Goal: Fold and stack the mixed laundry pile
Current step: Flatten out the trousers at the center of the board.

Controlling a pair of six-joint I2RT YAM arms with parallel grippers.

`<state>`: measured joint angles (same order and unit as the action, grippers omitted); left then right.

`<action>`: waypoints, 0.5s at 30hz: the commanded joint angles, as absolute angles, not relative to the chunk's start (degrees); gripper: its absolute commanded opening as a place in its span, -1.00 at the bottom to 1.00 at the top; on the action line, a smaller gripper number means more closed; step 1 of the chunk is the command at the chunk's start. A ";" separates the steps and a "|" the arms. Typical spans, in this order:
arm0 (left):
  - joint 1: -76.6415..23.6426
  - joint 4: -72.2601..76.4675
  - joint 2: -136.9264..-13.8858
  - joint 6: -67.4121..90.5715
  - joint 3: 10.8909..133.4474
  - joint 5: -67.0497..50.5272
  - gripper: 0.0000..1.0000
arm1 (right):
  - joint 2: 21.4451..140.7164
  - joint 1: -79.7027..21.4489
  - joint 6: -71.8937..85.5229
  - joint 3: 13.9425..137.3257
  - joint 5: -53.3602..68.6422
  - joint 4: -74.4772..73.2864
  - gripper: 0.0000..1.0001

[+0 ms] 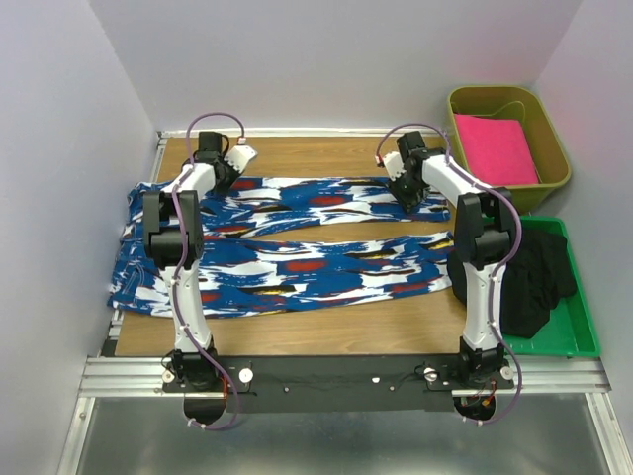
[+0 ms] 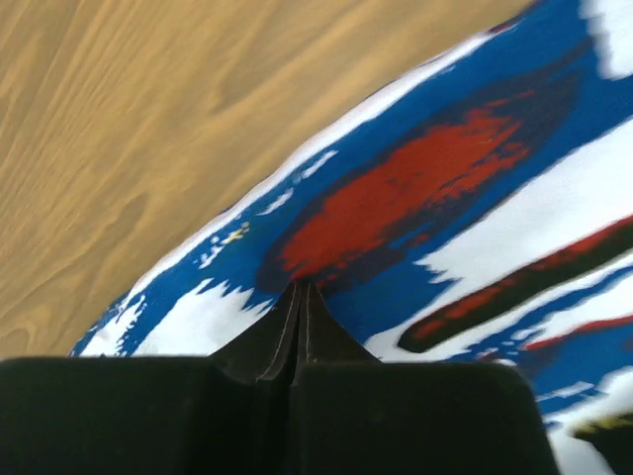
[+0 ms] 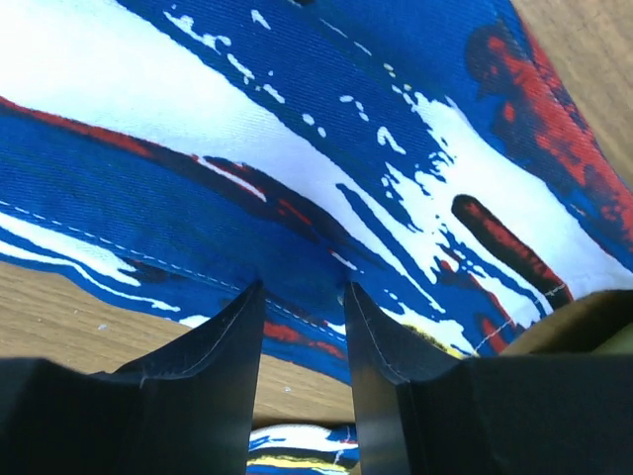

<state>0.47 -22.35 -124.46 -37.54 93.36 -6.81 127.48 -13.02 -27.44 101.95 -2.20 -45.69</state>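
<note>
— While it lies spread like that, where exactly is the blue cloth (image 1: 297,267)?
— Flat across the wooden table (image 1: 326,332), in two long bands running left to right. The black garment (image 1: 534,282) sits bunched in the green tray (image 1: 579,327) at the right.
— And the hands?
— The left hand (image 2: 299,289) is at the cloth's far edge, fingers pressed together; I cannot tell whether fabric is caught between them. The right hand (image 3: 302,287) hangs over the hem with fingers apart, holding nothing.
— Anything beyond?
— A pink cloth (image 1: 495,148) lies in the olive bin (image 1: 554,188) behind the tray.
</note>
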 commanded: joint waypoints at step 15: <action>10.37 -27.60 -116.04 -45.52 92.74 -10.70 -0.18 | 125.45 -14.24 -26.53 108.47 2.37 -50.54 0.21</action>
